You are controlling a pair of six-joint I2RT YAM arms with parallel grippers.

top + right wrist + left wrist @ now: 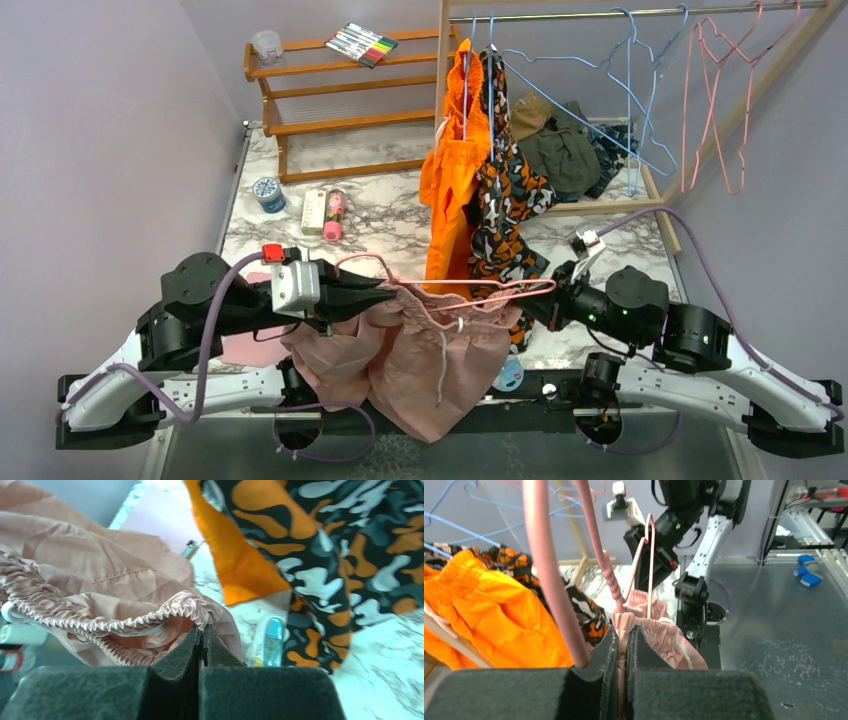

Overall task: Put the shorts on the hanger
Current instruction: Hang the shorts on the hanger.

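Observation:
The dusty-pink shorts [420, 360] hang by their gathered waistband between my two grippers, over the near table edge. The thin pink hanger [470, 283] lies along the waistband, spanning from one gripper to the other. My left gripper [393, 293] is shut on the waistband's left part; in the left wrist view pink fabric [664, 635] is pinched in the left gripper [625, 635], and the hanger's wire [549, 580] passes just left of it. My right gripper [548, 297] is shut at the right end; the right wrist view shows the right gripper [202, 630] closed on the waistband [125, 620].
A plain orange garment [450, 190] and a camouflage garment [505, 200] hang from the rail just behind the shorts. Light-blue hangers [640, 90] and more pink hangers [715, 90] hang further right. A wooden shelf [330, 100] stands at the back left, with small items [325, 212] on the marble table.

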